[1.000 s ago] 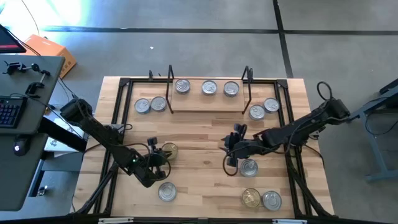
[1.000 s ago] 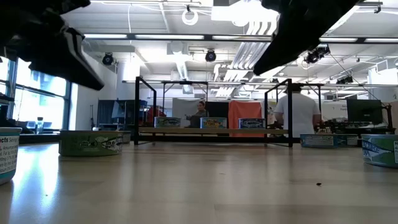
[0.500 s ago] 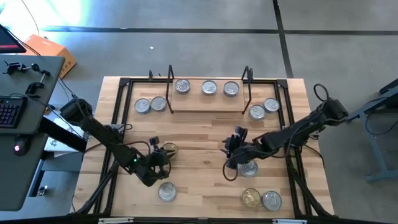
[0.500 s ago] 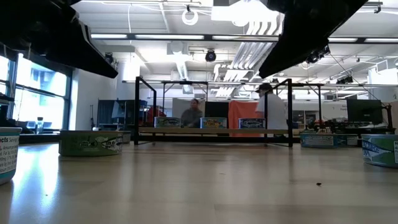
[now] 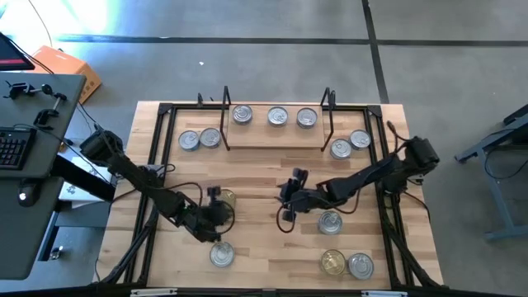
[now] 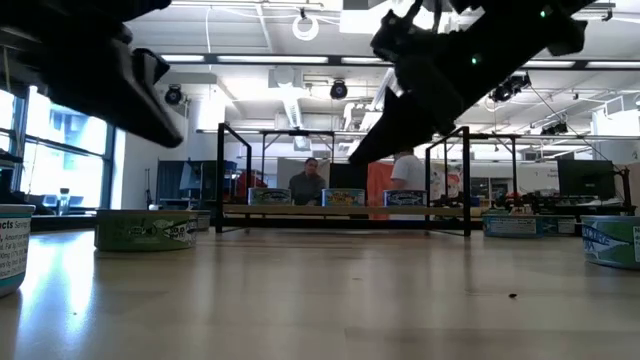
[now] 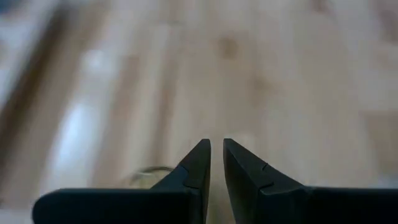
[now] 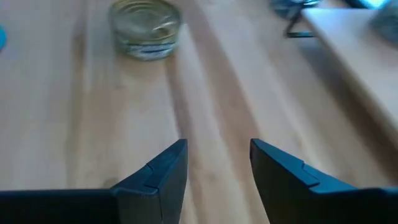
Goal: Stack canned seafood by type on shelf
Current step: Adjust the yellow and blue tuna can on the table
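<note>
The shelf [image 5: 276, 132] stands at the table's far edge with three silver-lidded cans [image 5: 278, 116] in a row on its board. More cans sit on the table: two left of the shelf [image 5: 199, 139] and two right of it [image 5: 351, 144]. A gold-lidded can [image 5: 226, 198] stands close beside my left gripper [image 5: 219, 209], whose fingers [image 7: 216, 144] are shut on nothing. My right gripper [image 5: 283, 210] hovers open over bare wood [image 8: 217, 146] mid-table, left of a silver can [image 5: 330, 222]. The gold-lidded can [image 8: 146, 28] lies ahead of it.
Three more cans stand by the near edge: a silver one [image 5: 221, 255], a gold one [image 5: 332, 262] and a silver one [image 5: 360, 265]. A black frame [image 5: 157, 157] runs around the tabletop. People move in the room behind the shelf [image 6: 305, 180].
My right gripper has come down and gone toward the table's left, away from the silver can, still open. My left gripper has turned at the wrist beside the gold-lidded can, barely shifting. No can has moved.
</note>
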Robot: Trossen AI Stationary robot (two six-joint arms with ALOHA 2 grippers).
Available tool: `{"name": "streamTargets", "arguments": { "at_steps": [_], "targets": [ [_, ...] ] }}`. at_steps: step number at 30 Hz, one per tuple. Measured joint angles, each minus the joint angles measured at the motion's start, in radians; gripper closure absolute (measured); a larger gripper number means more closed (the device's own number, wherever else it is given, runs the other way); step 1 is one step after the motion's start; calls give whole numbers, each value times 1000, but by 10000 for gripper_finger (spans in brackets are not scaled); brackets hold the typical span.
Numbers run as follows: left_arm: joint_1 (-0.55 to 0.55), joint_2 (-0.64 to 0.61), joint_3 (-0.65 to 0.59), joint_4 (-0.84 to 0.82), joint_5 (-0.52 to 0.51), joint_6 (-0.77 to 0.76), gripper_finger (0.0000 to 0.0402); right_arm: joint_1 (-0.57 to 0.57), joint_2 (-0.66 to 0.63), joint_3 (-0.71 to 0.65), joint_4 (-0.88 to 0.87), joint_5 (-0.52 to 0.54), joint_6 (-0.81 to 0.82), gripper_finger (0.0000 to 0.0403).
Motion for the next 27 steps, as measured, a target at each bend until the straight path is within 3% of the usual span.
{"name": "streamTargets", "arguments": {
  "at_steps": [4, 9, 14, 20, 24, 27],
  "targets": [
    [-20, 0, 36, 2, 237, -28, 364, 0, 32, 0, 22, -35, -36, 237],
    [-86, 0, 68, 10, 452, -199, 377, 1, 38, 0, 16, -36, -27, 238],
    [-136, 31, 68, 37, 416, -372, 399, 50, 15, 0, -100, -36, 43, 238],
    [-129, 135, 68, 47, 357, -490, 401, 159, -77, 0, -515, 23, 287, 238],
    [-97, 186, 69, 87, 348, -464, 401, 256, -162, 0, -746, 55, 479, 238],
    [-57, 205, 70, 124, 319, -363, 401, 327, -229, 0, -825, 62, 568, 237]
  ]
}}
